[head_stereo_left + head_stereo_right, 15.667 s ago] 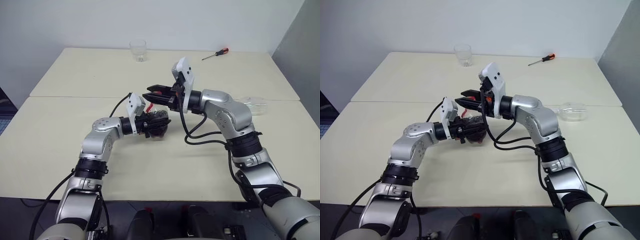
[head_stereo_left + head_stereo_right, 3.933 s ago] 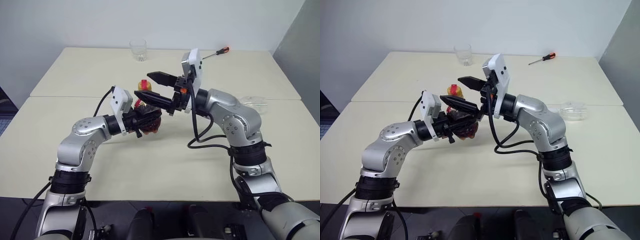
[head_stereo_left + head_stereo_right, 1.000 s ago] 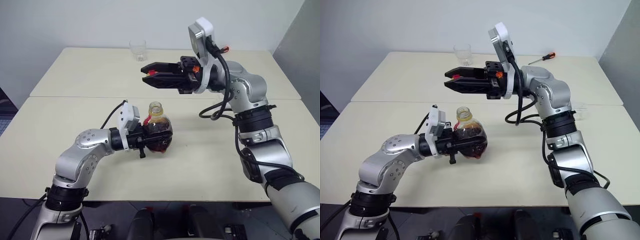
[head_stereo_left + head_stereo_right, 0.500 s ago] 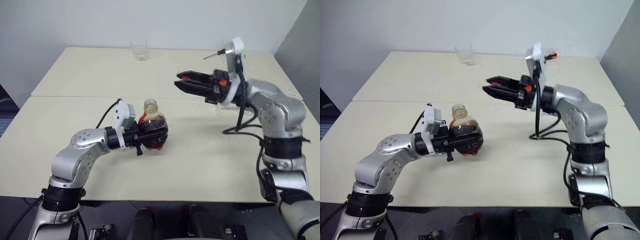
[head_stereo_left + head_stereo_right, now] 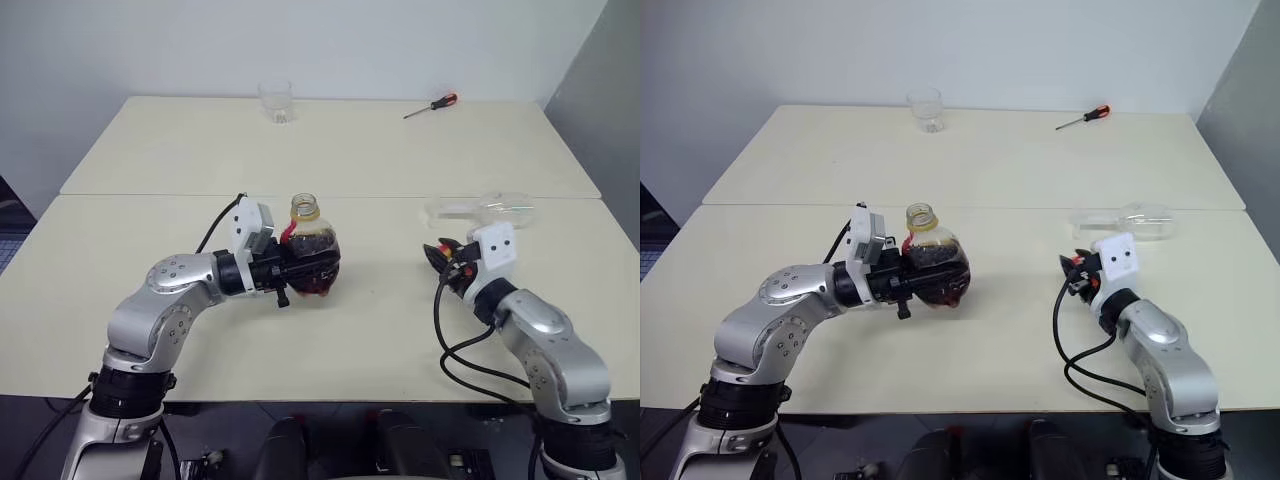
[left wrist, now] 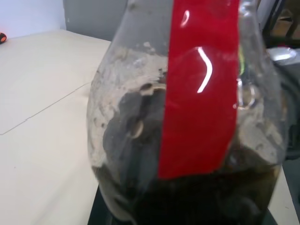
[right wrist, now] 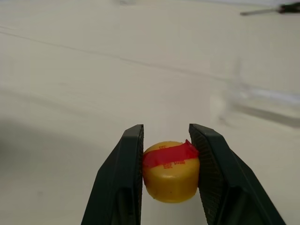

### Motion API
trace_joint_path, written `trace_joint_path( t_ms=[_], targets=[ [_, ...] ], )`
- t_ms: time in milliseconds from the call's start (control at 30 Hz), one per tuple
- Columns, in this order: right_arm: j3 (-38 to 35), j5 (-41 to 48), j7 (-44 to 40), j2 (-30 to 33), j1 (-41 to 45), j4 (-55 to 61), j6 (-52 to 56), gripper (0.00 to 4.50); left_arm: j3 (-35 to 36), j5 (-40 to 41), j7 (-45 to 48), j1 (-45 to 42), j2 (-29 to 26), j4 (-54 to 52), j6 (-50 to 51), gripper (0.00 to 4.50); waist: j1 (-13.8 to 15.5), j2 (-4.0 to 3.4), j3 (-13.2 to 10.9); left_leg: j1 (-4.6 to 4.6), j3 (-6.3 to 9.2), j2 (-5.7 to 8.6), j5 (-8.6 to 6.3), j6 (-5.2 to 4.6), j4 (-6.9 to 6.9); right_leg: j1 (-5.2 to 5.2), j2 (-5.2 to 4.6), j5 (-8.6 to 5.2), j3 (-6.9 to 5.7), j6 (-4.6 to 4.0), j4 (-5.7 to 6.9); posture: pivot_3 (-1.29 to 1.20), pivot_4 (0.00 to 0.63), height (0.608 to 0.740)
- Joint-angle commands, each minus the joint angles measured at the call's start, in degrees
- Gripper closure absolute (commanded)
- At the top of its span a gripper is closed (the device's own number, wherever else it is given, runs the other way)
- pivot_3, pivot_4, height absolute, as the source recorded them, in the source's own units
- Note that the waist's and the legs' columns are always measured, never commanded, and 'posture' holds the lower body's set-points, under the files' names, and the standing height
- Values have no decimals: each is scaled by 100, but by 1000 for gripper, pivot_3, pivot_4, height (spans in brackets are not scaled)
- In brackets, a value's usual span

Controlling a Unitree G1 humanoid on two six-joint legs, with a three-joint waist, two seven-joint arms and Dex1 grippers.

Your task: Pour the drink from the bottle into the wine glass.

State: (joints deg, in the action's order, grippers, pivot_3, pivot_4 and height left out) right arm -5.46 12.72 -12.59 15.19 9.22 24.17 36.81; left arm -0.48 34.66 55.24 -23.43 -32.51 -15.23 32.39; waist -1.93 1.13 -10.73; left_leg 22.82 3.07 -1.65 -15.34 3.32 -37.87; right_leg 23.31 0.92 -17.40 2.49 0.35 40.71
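Two pale cream rectangular tables point(image 5: 330, 150) pushed together, seam running across the middle.

Left gripper point(image 5: 300, 268) reaches in from the robot's left, pointing level toward the right, clamped tight on the body of the small squat clear plastic bottle point(image 5: 313, 250). Bottle is upright, held over the near table close to the seam; whether its base touches the top cannot be told. Neck open, no cap on it. Dark brown-red cola-like drink point(image 5: 316, 277) fills the lower bulb, foam residue on the inner wall above it. Red label strip point(image 6: 201, 79) runs down the bottle's side in the left wrist view.

Right gripper point(image 7: 169, 168) low over the near table on the robot's right, pointing forward, fingers pinching the small round yellow cap point(image 7: 169, 171) with a red tape band across it; both finger pads touch the cap's sides.

Clear stemmed wine glass point(image 5: 480, 209) lies on its side at the right end of the seam, just beyond the right gripper, well apart from the bottle.

Short clear stemless tumbler point(image 5: 277, 100) stands upright at the far edge of the back table. Screwdriver with red and black handle point(image 5: 431, 106) lies on the far right of the back table, well apart from the tumbler.
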Motion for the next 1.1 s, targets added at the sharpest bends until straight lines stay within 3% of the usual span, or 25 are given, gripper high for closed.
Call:
trace_joint_path(
  t_ms=[33,400,733,867,1100],
  targets=[
    [-62,-233,416,-250,-9,-324,-465,3251,4,84,70,-133,15,-122,-54,3546,0,0,0,0,1,-1,0,0,1,0,0,0,-1,-2,0,0,150,740],
    [-371,-448,1170,-968,-138,-1453,-1075,3251,10,100,128,-141,-37,-156,-17,3546,6,1,1,0,2,0,0,0,-1,-2,0,13,-2,-24,-1,0,150,740],
    [-356,-386,1054,-858,-94,-1278,-767,34,23,52,114,-184,-45,-99,-52,3546,26,3,2,1,4,1,0,-1,-5,-7,0,14,-3,-23,-1,0,150,740],
    [-471,-226,932,-671,-82,-753,-319,0,77,45,94,-135,-85,-111,-62,3546,29,3,2,2,4,1,0,-1,-5,-7,-2,13,-3,-22,-2,0,150,740],
    [-606,460,-24,451,-133,720,780,0,323,37,-216,-57,-54,-56,-86,3546,14,1,1,1,2,2,0,-1,-4,-5,-1,13,-2,-22,0,0,150,740]
  ],
)
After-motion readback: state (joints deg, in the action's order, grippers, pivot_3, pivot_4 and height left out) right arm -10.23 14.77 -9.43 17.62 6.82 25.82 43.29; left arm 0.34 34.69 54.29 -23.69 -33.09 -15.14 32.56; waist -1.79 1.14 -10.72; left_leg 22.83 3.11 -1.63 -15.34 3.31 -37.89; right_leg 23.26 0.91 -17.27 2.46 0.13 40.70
